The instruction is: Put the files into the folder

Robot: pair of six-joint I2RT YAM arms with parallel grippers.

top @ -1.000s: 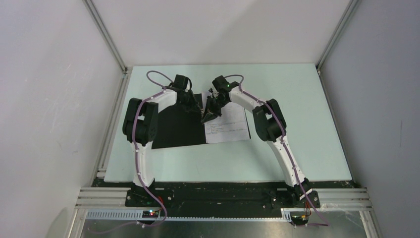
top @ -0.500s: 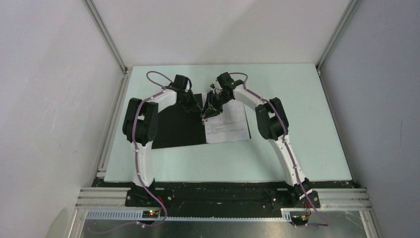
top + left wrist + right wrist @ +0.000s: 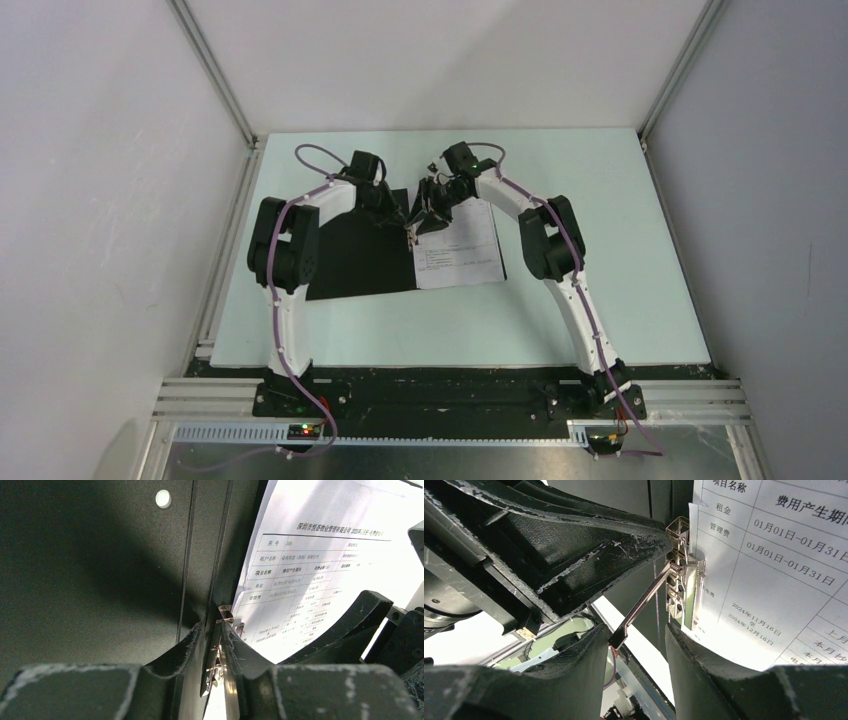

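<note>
Change: the jaws of the right gripper (image 3: 634, 637) have been spread wider over the last second, and that wrist has been drawn back slightly toward 12 o'clock in the overhead view.
Right jaws: apart. The wire lever (image 3: 644, 600) is seen between them, raised at a slant, and does not appear to be pinched.
Left jaws: those of the left gripper (image 3: 210, 627) are held nearly together, clamped on the metal clip (image 3: 225, 611) at the spine, as a second ago.
Files: the files (image 3: 460, 250) are laid on the 3 o'clock half of the folder (image 3: 350, 255), which is spread open, black side up, on the bench (image 3: 600, 220). Their 9 o'clock edge is set against the clip.
Meaning: the lever is judged to have been let go. The sheets are placed inside, but the cover is not yet closed.
Hidden: in the overhead view the clip is partly covered by both wrists. Whether the sheets are actually pressed under the clip cannot be told. The number of sheets cannot be counted, and the folder's outer side is not shown.
</note>
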